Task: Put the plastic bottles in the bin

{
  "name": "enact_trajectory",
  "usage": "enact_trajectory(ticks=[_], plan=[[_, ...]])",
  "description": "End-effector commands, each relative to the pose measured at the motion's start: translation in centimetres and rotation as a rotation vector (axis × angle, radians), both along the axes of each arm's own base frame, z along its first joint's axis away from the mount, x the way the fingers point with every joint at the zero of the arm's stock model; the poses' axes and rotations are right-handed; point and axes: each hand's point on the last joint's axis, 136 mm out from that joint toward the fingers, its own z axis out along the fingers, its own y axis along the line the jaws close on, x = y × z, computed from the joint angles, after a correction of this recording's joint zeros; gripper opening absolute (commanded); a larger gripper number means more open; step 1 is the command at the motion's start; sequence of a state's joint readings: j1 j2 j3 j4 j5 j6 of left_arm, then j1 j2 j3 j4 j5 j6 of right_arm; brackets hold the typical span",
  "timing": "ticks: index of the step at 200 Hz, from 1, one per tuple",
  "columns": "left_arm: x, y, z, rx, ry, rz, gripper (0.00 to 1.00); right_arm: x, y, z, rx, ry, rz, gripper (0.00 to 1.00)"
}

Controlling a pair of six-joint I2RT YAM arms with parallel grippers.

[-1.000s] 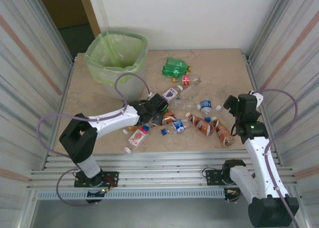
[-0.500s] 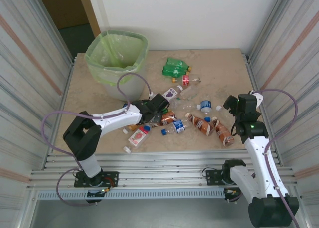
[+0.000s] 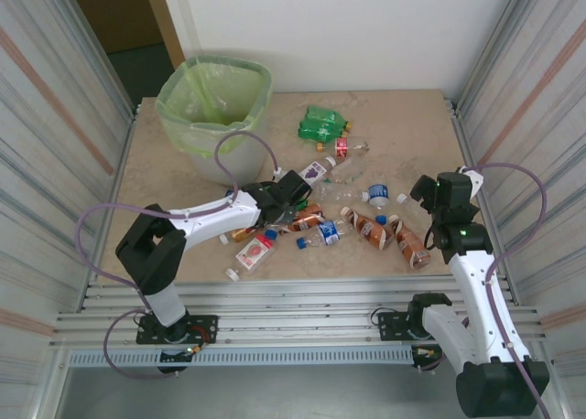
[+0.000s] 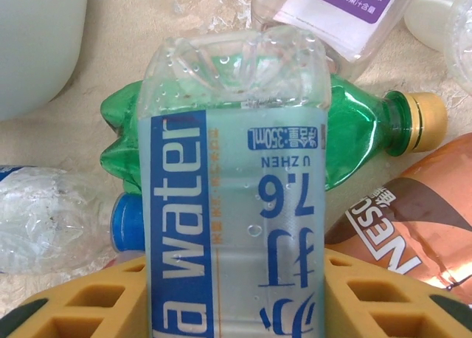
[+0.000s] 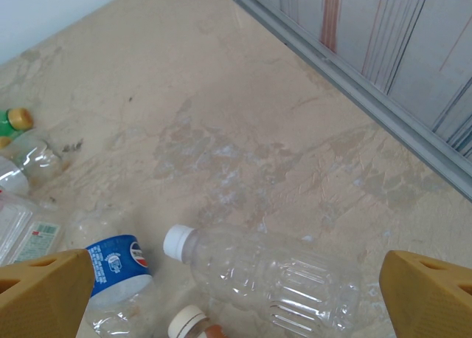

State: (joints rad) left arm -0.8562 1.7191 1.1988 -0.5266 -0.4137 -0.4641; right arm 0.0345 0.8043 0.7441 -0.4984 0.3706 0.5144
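So the left gripper (image 4: 236,297) had just squeezed in from wide and clamped the water bottle (image 4: 234,168), which lay on a green bottle (image 4: 361,139) in the pile. It wasn't in the bin (image 3: 259,76) yet, so lifting comes next, I'd guess. The right gripper (image 5: 236,286) hung wide open, empty.

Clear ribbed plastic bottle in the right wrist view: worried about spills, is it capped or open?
Capped: a white cap sits on the neck of the clear ribbed plastic bottle, which lies on its side.

The left arm (image 3: 206,220) pointed toward two o'clock, with the left gripper (image 4: 236,279) squeezing a water bottle (image 4: 232,205). The right arm (image 3: 469,263) pointed toward twelve o'clock, with the right gripper (image 5: 236,286) wide open.
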Motion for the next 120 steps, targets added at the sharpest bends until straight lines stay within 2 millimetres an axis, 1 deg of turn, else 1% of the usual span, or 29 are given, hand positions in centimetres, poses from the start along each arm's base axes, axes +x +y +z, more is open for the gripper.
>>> enact_trajectory(ticks=[1,18,48,86,120], plan=[[0.9,0.2,3.7,-0.029,-0.076,0.007,0.37,0.2,0.1,0.3,-0.008,-0.01,0.002,0.98],[0.8,0.1,5.3,-0.055,-0.105,-0.004,0.34,0.1,0.0,0.3,-0.007,-0.011,0.0,0.98],[0.5,-0.3,8.9,-0.104,-0.179,-0.045,0.34,0.0,0.0,0.2,-0.006,-0.013,-0.008,0.98],[-0.6,-1.8,14.5,-0.18,-0.304,-0.182,0.34,-0.1,-0.1,0.2,0.001,-0.016,-0.017,0.98],[-1.5,-2.2,19.6,-0.271,-0.413,-0.257,0.33,-0.1,0.0,0.1,0.007,-0.016,-0.012,0.98]])
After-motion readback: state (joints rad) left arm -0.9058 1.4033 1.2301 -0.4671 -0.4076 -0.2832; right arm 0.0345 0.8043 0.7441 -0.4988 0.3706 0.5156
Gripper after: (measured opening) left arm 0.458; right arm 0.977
